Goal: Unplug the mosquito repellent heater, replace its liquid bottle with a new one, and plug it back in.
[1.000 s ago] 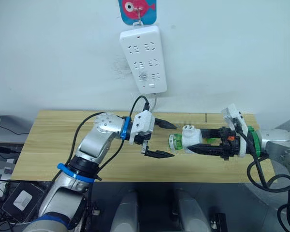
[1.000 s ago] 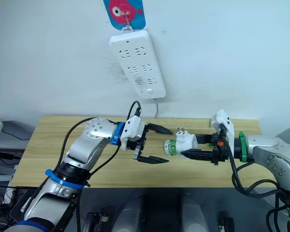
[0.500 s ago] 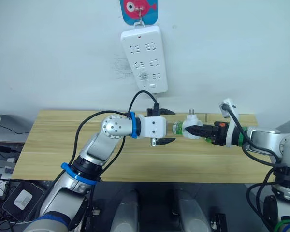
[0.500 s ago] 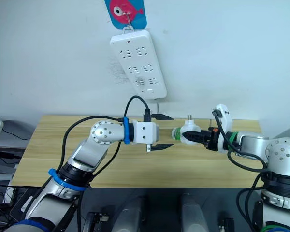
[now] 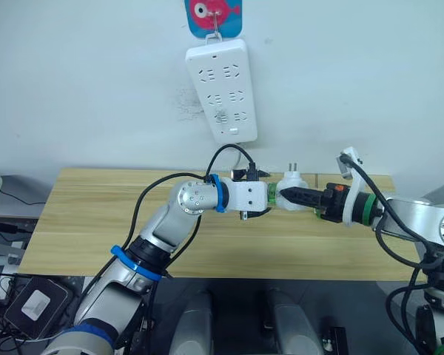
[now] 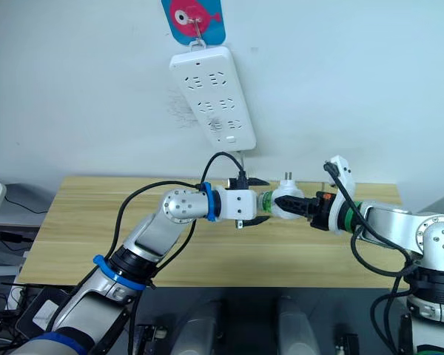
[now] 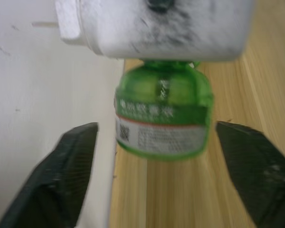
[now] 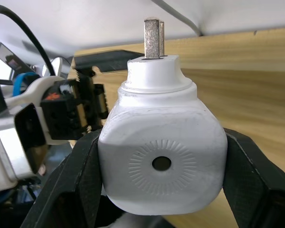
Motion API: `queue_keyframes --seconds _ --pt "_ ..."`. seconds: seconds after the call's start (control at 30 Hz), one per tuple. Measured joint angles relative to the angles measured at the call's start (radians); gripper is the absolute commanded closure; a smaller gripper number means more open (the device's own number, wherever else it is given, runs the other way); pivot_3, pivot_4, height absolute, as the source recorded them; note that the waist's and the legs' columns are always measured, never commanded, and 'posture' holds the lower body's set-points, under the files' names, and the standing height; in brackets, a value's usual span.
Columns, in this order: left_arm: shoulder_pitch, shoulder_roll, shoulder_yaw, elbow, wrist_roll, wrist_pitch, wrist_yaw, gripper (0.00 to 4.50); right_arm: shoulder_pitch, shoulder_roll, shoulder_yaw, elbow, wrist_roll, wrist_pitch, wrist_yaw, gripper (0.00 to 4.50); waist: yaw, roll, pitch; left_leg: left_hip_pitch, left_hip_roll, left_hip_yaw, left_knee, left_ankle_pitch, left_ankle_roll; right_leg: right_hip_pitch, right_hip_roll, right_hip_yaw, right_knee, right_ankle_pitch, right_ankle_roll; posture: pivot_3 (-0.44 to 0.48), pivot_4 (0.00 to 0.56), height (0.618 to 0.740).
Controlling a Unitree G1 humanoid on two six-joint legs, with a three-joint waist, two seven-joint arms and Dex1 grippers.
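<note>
Right gripper (image 8: 161,199) pinches the heater (image 8: 162,154), rigid and light. Left gripper (image 7: 161,185) is spread around its slick green bottle (image 7: 162,116); best gripped mid-label.

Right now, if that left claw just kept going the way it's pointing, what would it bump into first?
Most likely the green liquid bottle. It sits between the left gripper's open fingers, screwed into the mosquito repellent heater that the right gripper holds.
</note>
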Motion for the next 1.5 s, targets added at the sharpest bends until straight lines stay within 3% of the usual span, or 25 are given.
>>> queue_keyframes --seconds 0.1,0.57,0.6,0.77,0.8,1.03,1.3,1.5 --pt "-0.010 -0.005 -0.001 0.006 0.009 -0.017 0.003 2.32 0.000 -0.049 0.036 -0.014 0.048 -0.068 -0.024 1.49 0.000 0.000 0.000 0.000 0.000 0.000 0.000 0.000 0.000 0.000 0.000 0.000 0.000 0.000 0.000 -0.033 0.242 0.740" --pt "-0.010 -0.010 0.000 0.009 0.021 -0.030 0.010 2.33 0.011 -0.108 0.115 -0.048 0.060 -0.177 -0.012 1.49 0.001 0.000 0.000 0.000 0.000 0.000 0.000 0.000 0.000 0.000 0.000 0.000 0.000 0.000 0.000 -0.026 0.234 0.740" --pt "-0.010 -0.009 0.000 0.009 0.019 -0.029 0.007 1.61 0.011 -0.111 0.118 -0.048 0.061 -0.179 -0.010 1.49 0.001 0.000 0.000 0.000 0.000 0.000 0.000 0.000 0.000 0.000 0.000 0.000 0.000 0.000 0.000 -0.026 0.234 0.740" --pt "-0.007 -0.021 -0.004 -0.004 0.017 -0.041 0.007 0.16 0.011 -0.115 0.136 -0.047 0.067 -0.187 0.008 1.49 0.001 0.000 0.000 0.000 0.000 0.000 0.000 0.000 0.000 0.000 0.000 0.000 0.000 0.000 0.000 -0.029 0.238 0.740" --pt "-0.007 -0.023 -0.004 -0.007 0.017 -0.042 0.011 0.00 0.011 -0.118 0.136 -0.047 0.067 -0.188 0.008 1.49 0.001 0.000 0.000 0.000 0.000 0.000 0.000 0.000 0.000 0.000 0.000 0.000 0.000 0.000 0.000 -0.029 0.238 0.740" --pt "-0.002 -0.023 -0.005 -0.010 0.018 -0.040 0.006 0.00 0.011 -0.128 0.137 -0.047 0.067 -0.196 0.022 1.49 0.001 0.000 0.000 0.000 0.000 0.000 0.000 0.000 0.000 0.000 0.000 0.000 0.000 0.000 0.000 -0.027 0.241 0.740" --pt "-0.001 -0.025 -0.011 -0.012 0.017 -0.039 0.001 2.24 0.011 -0.128 0.153 -0.047 0.067 -0.197 0.038 1.49 0.001 0.000 0.000 0.000 0.000 0.000 0.000 0.000 0.000 0.000 0.000 0.000 0.000 0.000 0.000 -0.026 0.243 0.740" --pt "-0.001 -0.024 -0.011 -0.014 0.017 -0.040 0.000 2.24 0.011 -0.128 0.154 -0.047 0.066 -0.198 0.041 1.49 0.001 0.000 0.000 0.000 0.000 0.000 0.000 0.000 0.000 0.000 0.000 0.000 0.000 0.000 0.000 -0.028 0.243 0.740"
